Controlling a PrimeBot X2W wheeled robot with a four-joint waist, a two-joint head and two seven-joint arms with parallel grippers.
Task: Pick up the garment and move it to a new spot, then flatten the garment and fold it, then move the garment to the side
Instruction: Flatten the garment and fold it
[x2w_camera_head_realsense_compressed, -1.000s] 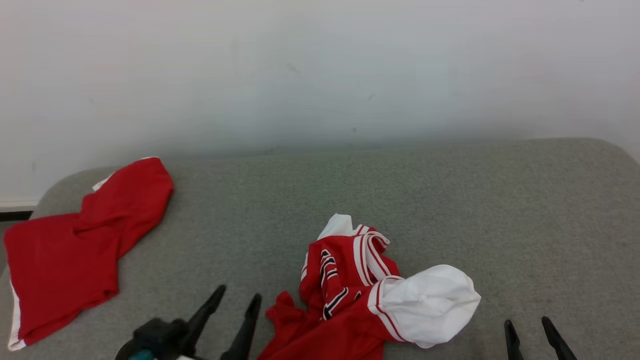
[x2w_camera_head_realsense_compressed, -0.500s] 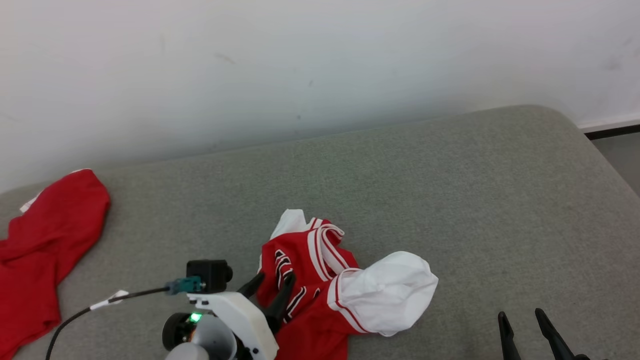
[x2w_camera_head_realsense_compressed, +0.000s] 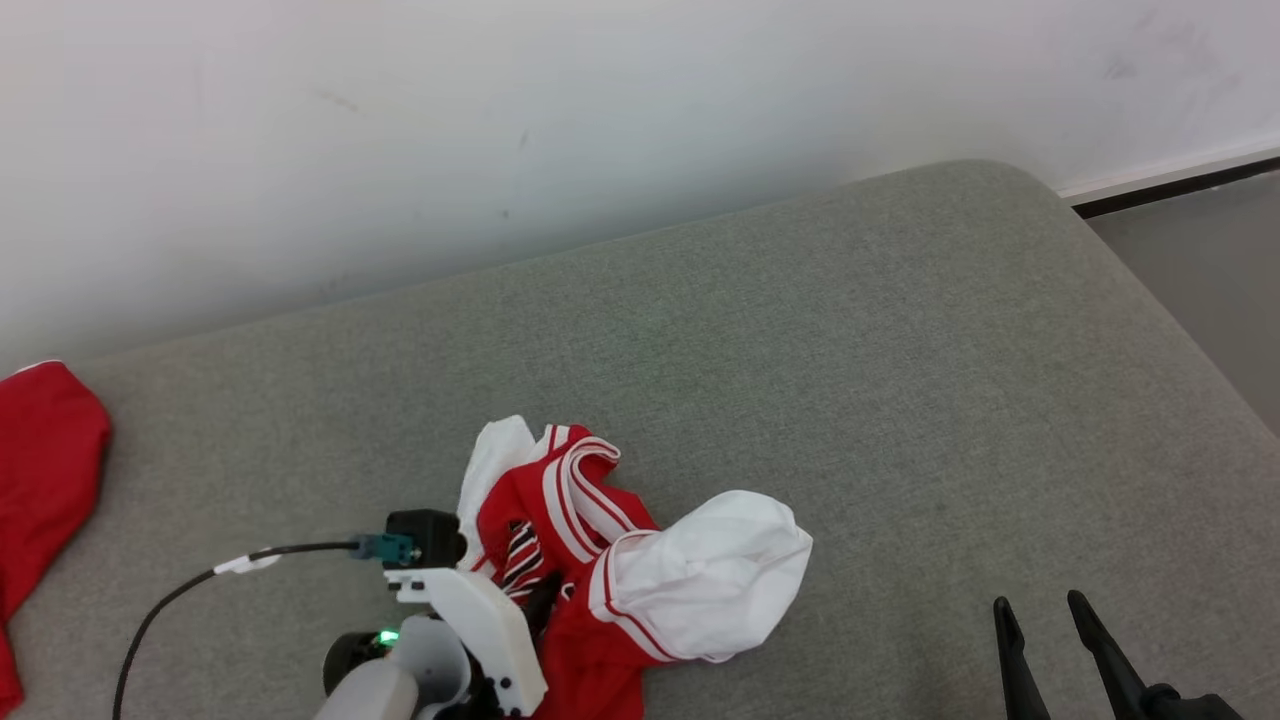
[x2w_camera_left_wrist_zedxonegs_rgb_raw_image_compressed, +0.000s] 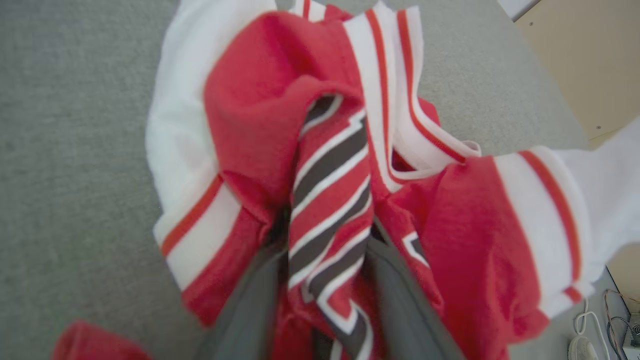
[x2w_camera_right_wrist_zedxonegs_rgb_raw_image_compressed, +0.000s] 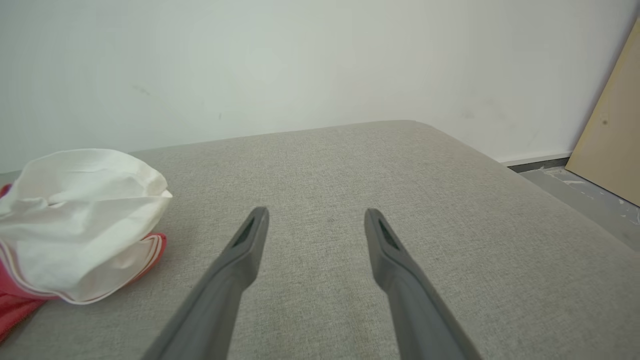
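Garment (x2w_camera_head_realsense_compressed: 640, 570) lies crumpled, red with white sleeves and black-striped trim; left end effector (x2w_camera_left_wrist_zedxonegs_rgb_raw_image_compressed: 327, 242) pinches a striped fold, right end effector (x2w_camera_right_wrist_zedxonegs_rgb_raw_image_compressed: 316, 220) gapes wide, empty.

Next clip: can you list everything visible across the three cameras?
jersey: one, red and white with black stripes, crumpled on the cushion's near middle
second garment: one, red, cushion's far left
cushion: one, grey fabric, under both garments
wall: one, white, behind the cushion
board: one, tan, far right in the right wrist view
left gripper: one, dark, jaws either side of a striped jersey fold; grip unclear
right gripper: one, dark, jaws apart above bare cushion
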